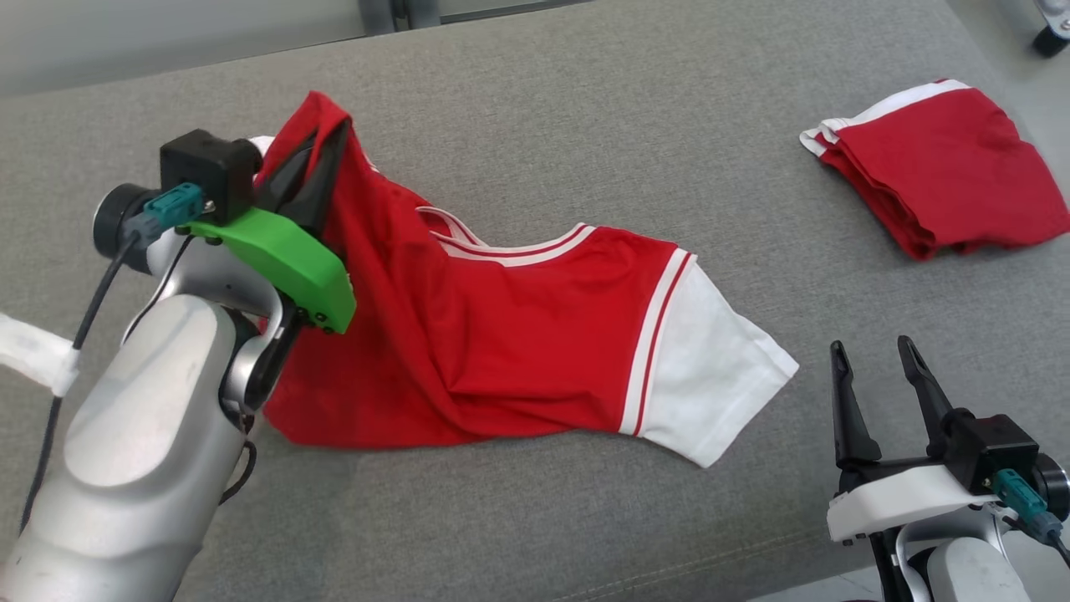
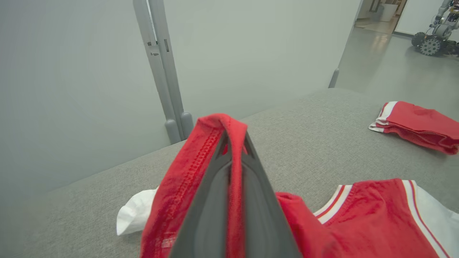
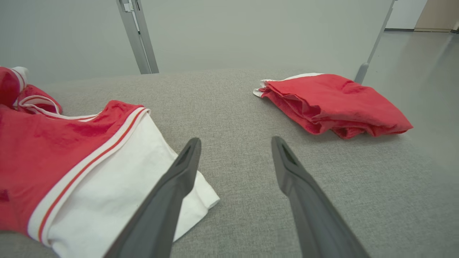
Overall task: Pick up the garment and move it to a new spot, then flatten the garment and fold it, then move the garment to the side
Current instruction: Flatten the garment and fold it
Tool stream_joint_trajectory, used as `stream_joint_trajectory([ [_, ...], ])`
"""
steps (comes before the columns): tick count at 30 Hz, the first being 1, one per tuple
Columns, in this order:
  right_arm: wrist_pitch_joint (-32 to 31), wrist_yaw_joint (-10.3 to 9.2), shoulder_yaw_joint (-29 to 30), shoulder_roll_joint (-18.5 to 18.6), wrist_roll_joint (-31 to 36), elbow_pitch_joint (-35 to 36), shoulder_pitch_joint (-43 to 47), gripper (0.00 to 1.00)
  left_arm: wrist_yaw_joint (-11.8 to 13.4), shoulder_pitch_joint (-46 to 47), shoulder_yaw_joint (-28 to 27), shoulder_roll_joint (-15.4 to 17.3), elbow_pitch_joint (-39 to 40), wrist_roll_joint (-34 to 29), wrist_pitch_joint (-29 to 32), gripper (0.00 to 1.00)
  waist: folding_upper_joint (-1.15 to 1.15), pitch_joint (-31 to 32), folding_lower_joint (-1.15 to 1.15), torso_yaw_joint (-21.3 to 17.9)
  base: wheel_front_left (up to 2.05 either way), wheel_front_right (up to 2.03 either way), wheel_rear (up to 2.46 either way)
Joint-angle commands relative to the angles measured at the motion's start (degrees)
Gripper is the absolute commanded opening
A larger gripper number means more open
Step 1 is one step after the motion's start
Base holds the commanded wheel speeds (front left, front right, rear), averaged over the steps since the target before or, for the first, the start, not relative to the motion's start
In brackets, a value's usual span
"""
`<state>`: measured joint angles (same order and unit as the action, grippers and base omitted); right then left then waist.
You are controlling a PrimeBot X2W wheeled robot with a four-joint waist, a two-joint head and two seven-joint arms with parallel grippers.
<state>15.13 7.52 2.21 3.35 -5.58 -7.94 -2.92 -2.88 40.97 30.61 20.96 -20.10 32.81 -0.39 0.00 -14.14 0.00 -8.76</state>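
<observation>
Fingers (image 2: 211, 200) of the left gripper (image 1: 334, 134) were pinched tight on a raised fold of the red-and-white garment (image 1: 535, 334). The right gripper (image 1: 873, 347) had its fingers (image 3: 168, 200) spread wide with nothing between them. Everything sat on a grey fabric surface (image 1: 585, 125). Behind it stood pale wall panels with a grey post (image 2: 161, 71), and off to the right a shiny floor held a distant wheeled robot (image 2: 435, 36). A folded red garment (image 1: 945, 167) lay well apart at the far right. The left arm (image 1: 142, 435) covered the garment's near-left part, and one white sleeve (image 2: 134, 215) only peeked out behind the fold. The other white sleeve (image 1: 719, 376) lay just beside the right fingers, toward the left.
</observation>
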Motion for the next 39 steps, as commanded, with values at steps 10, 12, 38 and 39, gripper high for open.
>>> stream_joint_trajectory([
  [10,0.01,-0.07,-0.79,-0.38,-1.23,-0.53,-0.67,1.00,1.60,4.31,4.15,-2.63,-1.87,-2.50,5.80,0.00,0.00,-0.03,0.00,-7.03,0.00,0.00,0.00],
  [12,0.01,-0.07,-0.64,-0.40,-1.35,-0.55,-0.70,1.00,1.18,5.24,4.72,-3.52,-5.35,-2.55,5.38,0.00,0.00,-0.20,0.00,-8.02,0.00,0.00,0.00],
  [38,0.01,-0.07,1.31,-0.32,-0.11,0.57,3.74,1.00,-0.28,-10.93,-0.88,2.85,-9.69,7.86,-0.48,1.00,0.00,2.99,0.00,0.29,0.00,0.00,0.00],
  [39,0.01,-0.07,1.29,-0.24,-0.06,0.56,3.49,1.00,0.09,-11.67,-1.22,3.52,-9.27,8.49,0.45,1.00,0.00,2.73,0.00,0.68,0.00,0.00,0.00],
])
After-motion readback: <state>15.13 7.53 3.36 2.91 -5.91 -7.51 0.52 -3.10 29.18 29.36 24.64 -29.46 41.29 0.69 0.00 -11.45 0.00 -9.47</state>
